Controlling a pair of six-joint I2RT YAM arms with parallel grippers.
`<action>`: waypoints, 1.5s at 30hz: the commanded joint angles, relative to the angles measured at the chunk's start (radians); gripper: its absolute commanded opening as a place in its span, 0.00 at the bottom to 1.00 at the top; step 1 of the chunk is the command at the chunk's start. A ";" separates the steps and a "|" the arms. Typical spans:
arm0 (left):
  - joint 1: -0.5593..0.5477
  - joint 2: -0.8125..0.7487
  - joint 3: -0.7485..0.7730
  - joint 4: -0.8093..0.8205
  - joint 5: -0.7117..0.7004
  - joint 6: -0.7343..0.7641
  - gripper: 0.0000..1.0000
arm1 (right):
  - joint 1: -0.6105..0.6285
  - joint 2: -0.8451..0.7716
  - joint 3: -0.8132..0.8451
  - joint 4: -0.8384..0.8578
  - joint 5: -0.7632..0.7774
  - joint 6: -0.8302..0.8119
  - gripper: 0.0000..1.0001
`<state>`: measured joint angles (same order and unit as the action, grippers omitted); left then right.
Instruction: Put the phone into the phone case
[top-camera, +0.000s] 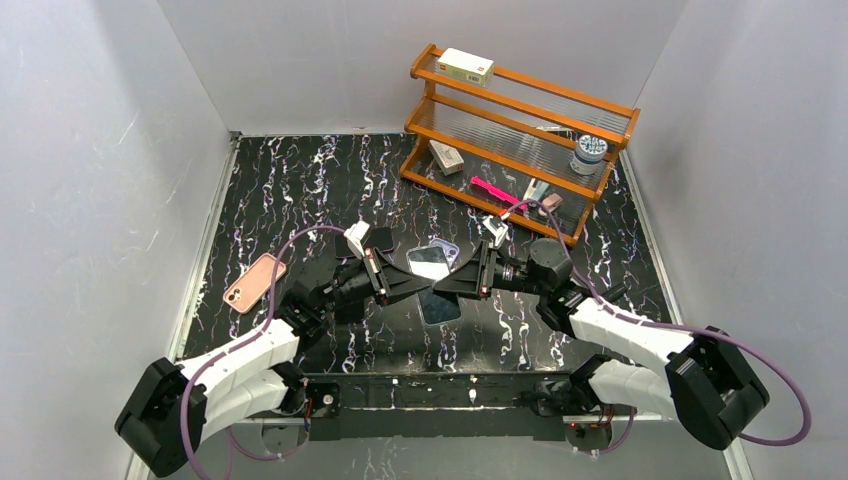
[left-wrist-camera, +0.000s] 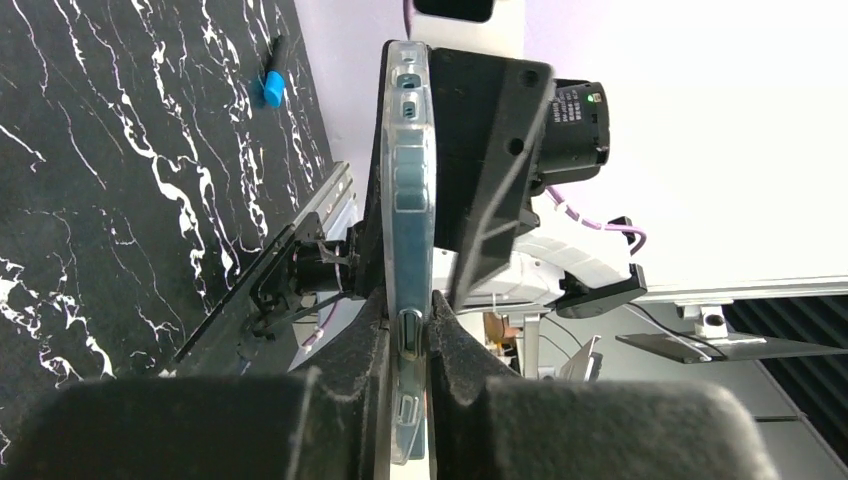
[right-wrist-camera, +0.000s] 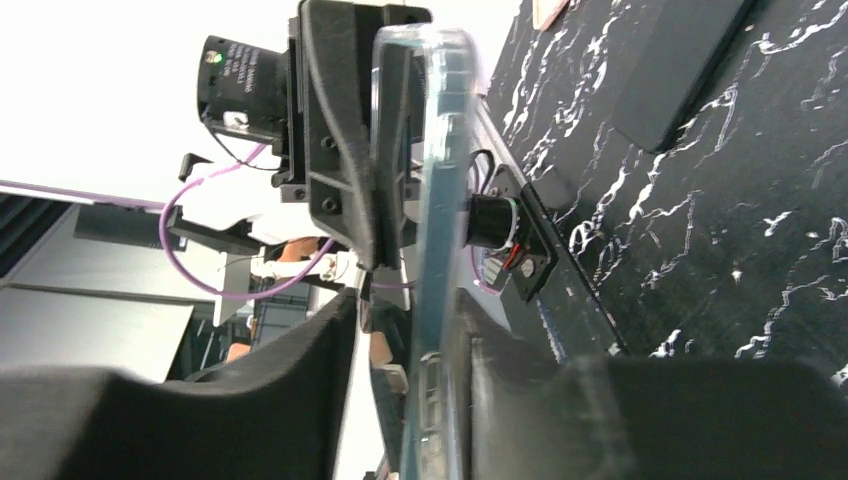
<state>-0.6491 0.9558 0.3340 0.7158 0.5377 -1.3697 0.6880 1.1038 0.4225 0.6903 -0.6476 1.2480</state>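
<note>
Top external: I see the wooden rack (top-camera: 545, 87) holding a white box (top-camera: 466, 66) on its top shelf and a jar (top-camera: 588, 153) lower down. Both arms reach inward and meet mid-table at the clear phone case (top-camera: 430, 262). The dark phone (top-camera: 438, 305) is in it, held up off the table.

Left wrist: the left gripper (left-wrist-camera: 408, 320) pinches the case's edge, jaws narrow.

Right wrist: the right gripper (right-wrist-camera: 410, 330) stands slack, with a gap between one finger (right-wrist-camera: 300, 380) and the case.

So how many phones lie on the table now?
About 4: a pink phone at the left, two dark ones left of the middle, a purple one behind the clear case.
</note>
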 joint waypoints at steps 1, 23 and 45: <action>-0.003 -0.019 -0.003 0.065 -0.032 -0.024 0.00 | 0.002 -0.054 0.016 0.075 -0.033 -0.024 0.53; -0.003 0.000 -0.050 0.135 -0.071 -0.003 0.00 | 0.003 -0.118 -0.139 0.096 -0.076 0.054 0.10; -0.003 -0.013 -0.050 0.134 0.042 -0.006 0.00 | 0.001 -0.027 -0.064 0.101 -0.037 0.029 0.41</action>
<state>-0.6510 0.9813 0.2737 0.7986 0.5297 -1.3804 0.6884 1.0397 0.3107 0.7296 -0.6979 1.2881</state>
